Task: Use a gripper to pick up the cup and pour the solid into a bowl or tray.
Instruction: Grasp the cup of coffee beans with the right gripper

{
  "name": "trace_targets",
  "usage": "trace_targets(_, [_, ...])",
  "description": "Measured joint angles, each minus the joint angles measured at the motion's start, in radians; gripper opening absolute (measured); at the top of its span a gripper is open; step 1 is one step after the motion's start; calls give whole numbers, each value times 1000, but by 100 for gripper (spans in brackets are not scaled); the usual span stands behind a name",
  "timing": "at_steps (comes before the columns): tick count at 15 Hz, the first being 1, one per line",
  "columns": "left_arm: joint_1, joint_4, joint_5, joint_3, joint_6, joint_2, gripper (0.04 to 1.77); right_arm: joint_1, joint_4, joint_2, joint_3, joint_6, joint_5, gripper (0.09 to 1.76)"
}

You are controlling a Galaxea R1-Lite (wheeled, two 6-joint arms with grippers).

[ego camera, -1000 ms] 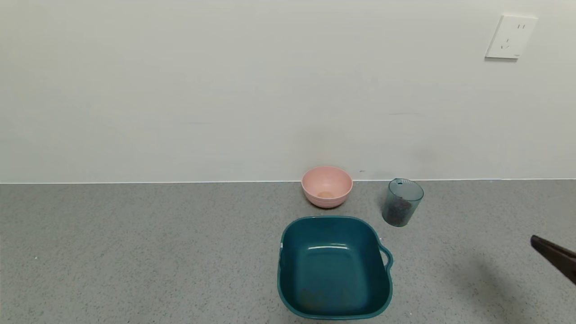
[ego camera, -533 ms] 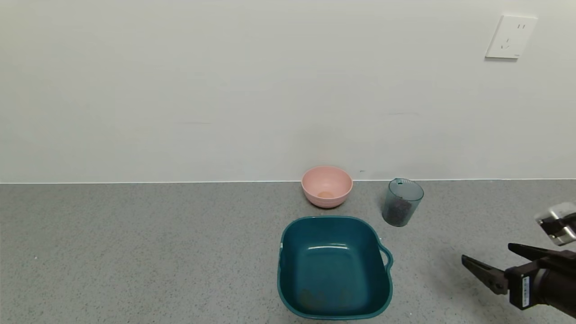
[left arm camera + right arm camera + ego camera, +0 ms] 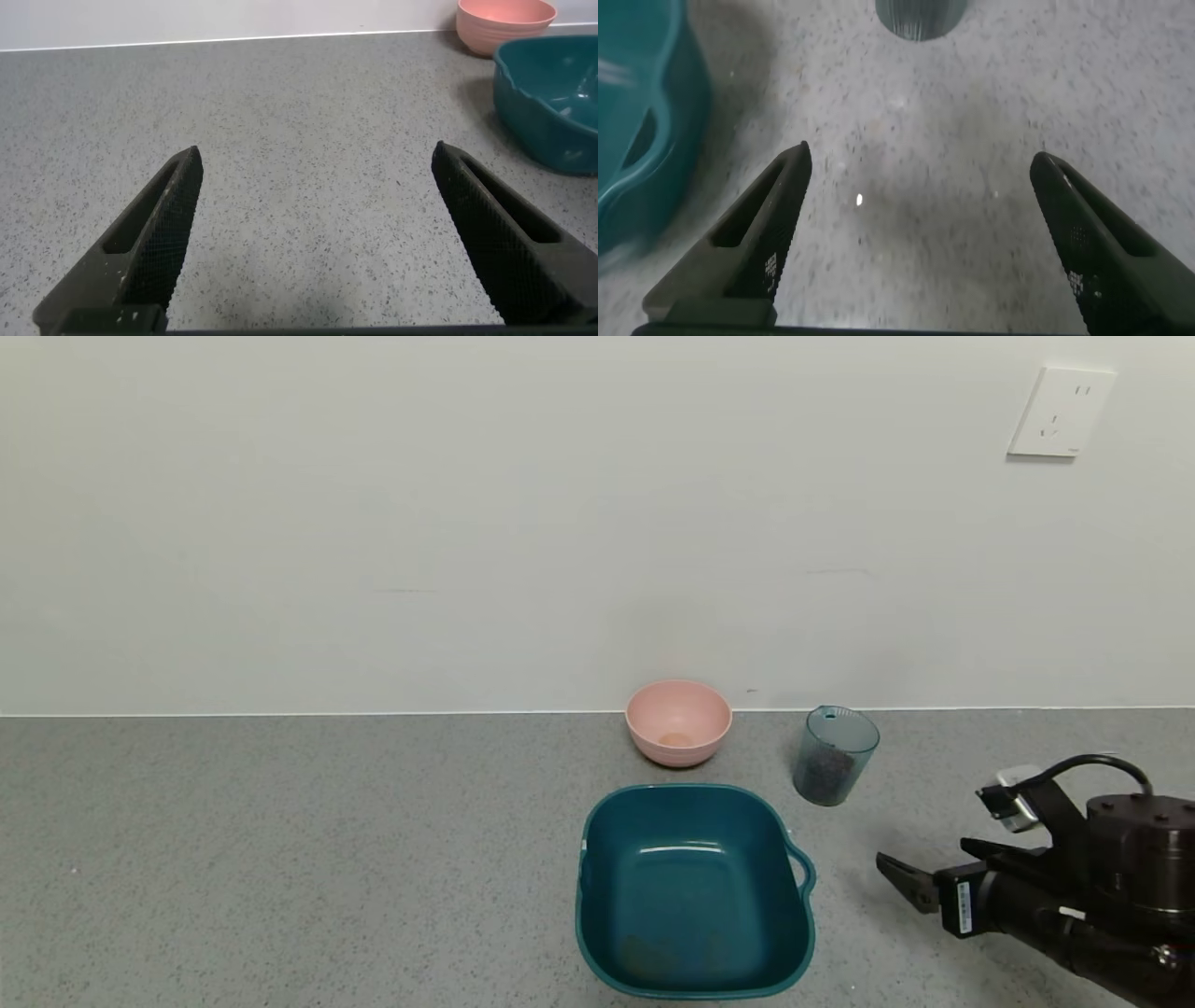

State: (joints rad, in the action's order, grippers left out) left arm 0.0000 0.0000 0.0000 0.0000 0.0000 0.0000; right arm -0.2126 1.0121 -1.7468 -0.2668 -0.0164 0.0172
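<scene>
While the ribbed cup (image 3: 835,755) of dark beans (image 3: 825,773) stands upright near the wall, beside the teal basin (image 3: 693,890), the right gripper (image 3: 934,870) hovers low, fingers spread wide and empty. The cup lies ahead of it, well apart; the left gripper (image 3: 318,243), also open and empty, is farther off.

Teal basin (image 3: 693,980); ribbed grey-blue cup (image 3: 834,755), dark brown beans (image 3: 825,776); pink bowl (image 3: 678,721); speckled grey counter (image 3: 280,859).
</scene>
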Motion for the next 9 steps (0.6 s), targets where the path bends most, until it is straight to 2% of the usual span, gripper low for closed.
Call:
trace_targets(5, [0, 0, 0, 0, 0, 0, 176, -5, 438, -292, -2, -2, 22, 171])
trace_targets(7, [0, 0, 0, 0, 0, 0, 176, -6, 528, -386, -25, -1, 40, 171])
trace_targets(9, [0, 0, 0, 0, 0, 0, 176, -5, 547, -454, -77, -1, 50, 171])
